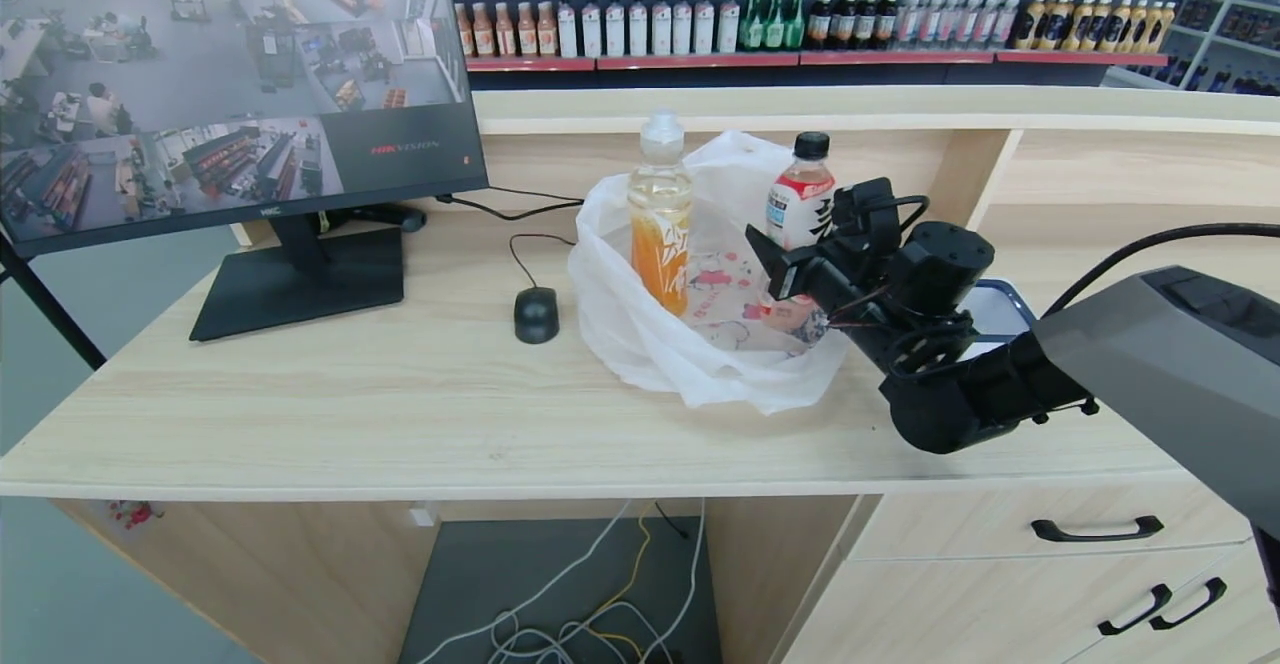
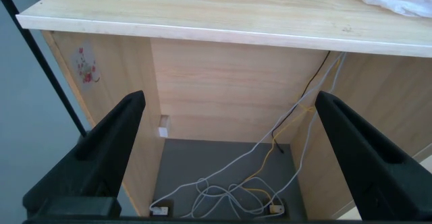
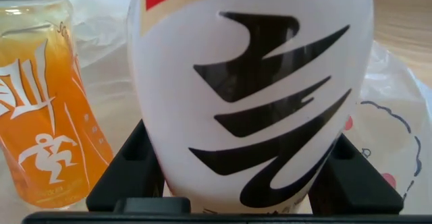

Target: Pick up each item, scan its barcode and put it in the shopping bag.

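A white-labelled bottle with a black cap stands upright at the right side of the open white shopping bag, its lower part inside the bag. My right gripper is shut on its lower half; up close the bottle sits between the black fingers. An orange drink bottle stands upright in the bag to the left of it, seen beside the held bottle in the right wrist view. My left gripper hangs open with nothing in it, just in front of the front edge of the counter.
A monitor on its stand fills the counter's back left, with a black mouse and its cable beside the bag. A blue-rimmed tray lies behind my right arm. A raised ledge borders the back. Loose cables lie under the counter.
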{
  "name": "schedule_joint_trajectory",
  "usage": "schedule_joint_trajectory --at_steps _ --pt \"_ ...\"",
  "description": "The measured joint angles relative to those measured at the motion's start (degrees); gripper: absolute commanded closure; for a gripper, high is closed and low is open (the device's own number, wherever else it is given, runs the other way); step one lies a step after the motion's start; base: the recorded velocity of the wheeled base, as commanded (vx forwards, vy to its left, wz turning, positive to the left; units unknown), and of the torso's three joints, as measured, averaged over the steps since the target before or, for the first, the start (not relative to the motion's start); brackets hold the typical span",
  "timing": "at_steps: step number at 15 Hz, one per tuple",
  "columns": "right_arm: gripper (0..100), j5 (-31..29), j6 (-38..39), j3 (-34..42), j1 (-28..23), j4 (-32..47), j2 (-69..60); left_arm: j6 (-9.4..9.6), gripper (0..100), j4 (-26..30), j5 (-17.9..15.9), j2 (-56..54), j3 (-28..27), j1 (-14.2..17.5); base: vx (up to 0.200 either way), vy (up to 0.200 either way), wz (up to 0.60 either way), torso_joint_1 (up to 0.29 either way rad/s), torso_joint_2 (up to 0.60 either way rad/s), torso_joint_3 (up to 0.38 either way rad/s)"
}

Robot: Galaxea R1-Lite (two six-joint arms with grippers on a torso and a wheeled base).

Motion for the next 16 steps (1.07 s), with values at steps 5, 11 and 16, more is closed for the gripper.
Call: schedule_joint_trajectory --at_steps 5,11,16 --pt "100 -0.02 -0.06 0.01 0.00 -0.32 1.35 0.02 0 0.00 -0.02 0.00 0.00 -0.02 0.000 0.000 0.00 0.000 0.00 0.000" --pt "100 0.44 -0.06 0.63 0.02 -0.38 1.74 0.00 0 0.00 0.00 0.00 0.00 0.00 0.000 0.000 0.00 0.000 0.00 0.000" --pt "100 0.44 0.00 0.98 0.00 -0.38 1.77 0.02 0 0.00 0.00 0.00 0.00 -0.02 0.000 0.000 0.00 0.000 0.00 0.000"
